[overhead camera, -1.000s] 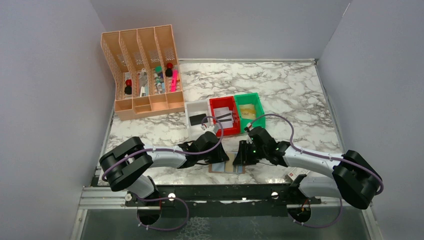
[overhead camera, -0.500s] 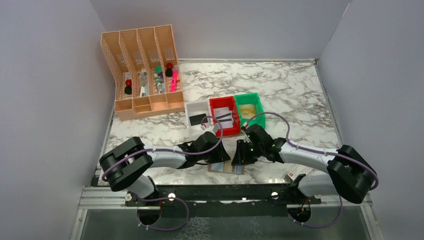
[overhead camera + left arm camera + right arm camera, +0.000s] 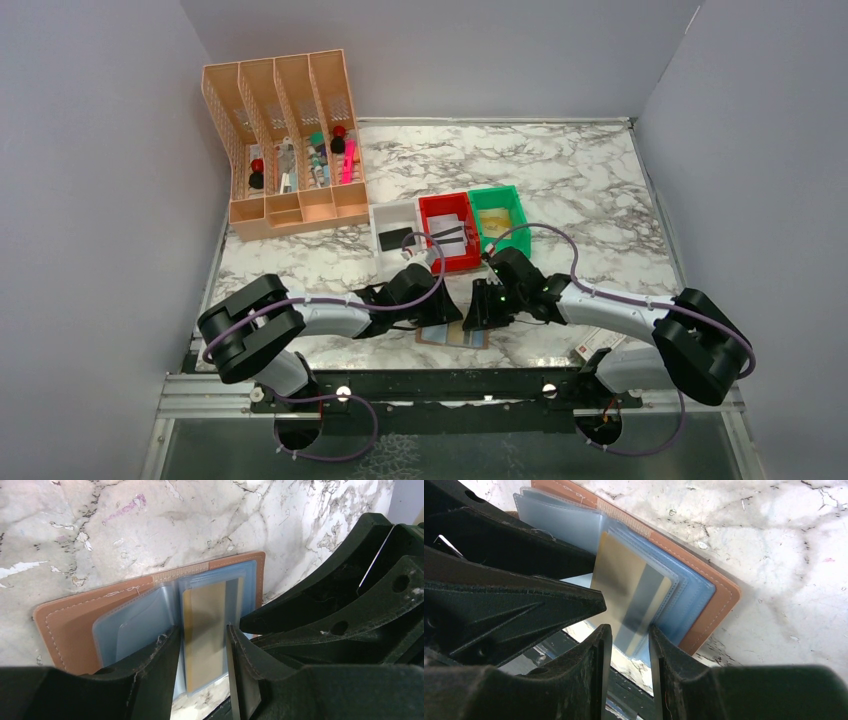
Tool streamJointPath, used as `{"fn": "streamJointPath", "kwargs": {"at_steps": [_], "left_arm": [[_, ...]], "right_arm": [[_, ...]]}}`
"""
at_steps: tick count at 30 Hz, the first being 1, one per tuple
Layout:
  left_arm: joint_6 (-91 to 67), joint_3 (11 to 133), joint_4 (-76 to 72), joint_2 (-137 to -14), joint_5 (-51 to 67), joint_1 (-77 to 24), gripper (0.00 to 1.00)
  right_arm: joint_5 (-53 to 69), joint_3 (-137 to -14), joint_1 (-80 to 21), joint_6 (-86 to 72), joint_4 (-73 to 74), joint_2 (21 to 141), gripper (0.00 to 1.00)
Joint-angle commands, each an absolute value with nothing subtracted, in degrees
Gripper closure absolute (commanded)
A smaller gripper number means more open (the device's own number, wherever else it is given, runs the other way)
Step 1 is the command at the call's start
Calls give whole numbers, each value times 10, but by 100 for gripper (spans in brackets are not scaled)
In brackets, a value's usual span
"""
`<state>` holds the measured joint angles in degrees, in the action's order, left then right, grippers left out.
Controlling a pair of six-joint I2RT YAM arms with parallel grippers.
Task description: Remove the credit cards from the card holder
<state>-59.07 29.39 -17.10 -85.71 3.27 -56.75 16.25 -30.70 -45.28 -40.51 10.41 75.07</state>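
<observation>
On the table (image 3: 600, 180), at the near edge between the two arms: card holder (image 3: 65, 625), spread open, brown cover down, pale blue sleeves fanned upward. Among the sleeves, a gold card (image 3: 634, 585) with a grey stripe. Left end effector (image 3: 201, 630): apart, tips on the sleeves either side of the card. Right end effector (image 3: 628, 629): narrow gap around the card's end; gripping or not, cannot tell.

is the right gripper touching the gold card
Cannot tell. In the right wrist view the right gripper straddles the near end of the gold card, but blur hides whether it meets the card's edges or hovers above.
</observation>
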Motion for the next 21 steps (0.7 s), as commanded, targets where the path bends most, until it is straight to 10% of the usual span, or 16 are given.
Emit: {"fn": "streamJointPath", "kwargs": {"at_steps": [1, 21], "left_arm": [[-584, 274, -155, -859, 41, -570, 58], [-591, 234, -162, -779, 33, -570, 100]], "right_arm": [[171, -302, -455, -420, 82, 757, 62], [189, -285, -454, -508, -4, 755, 63]]}}
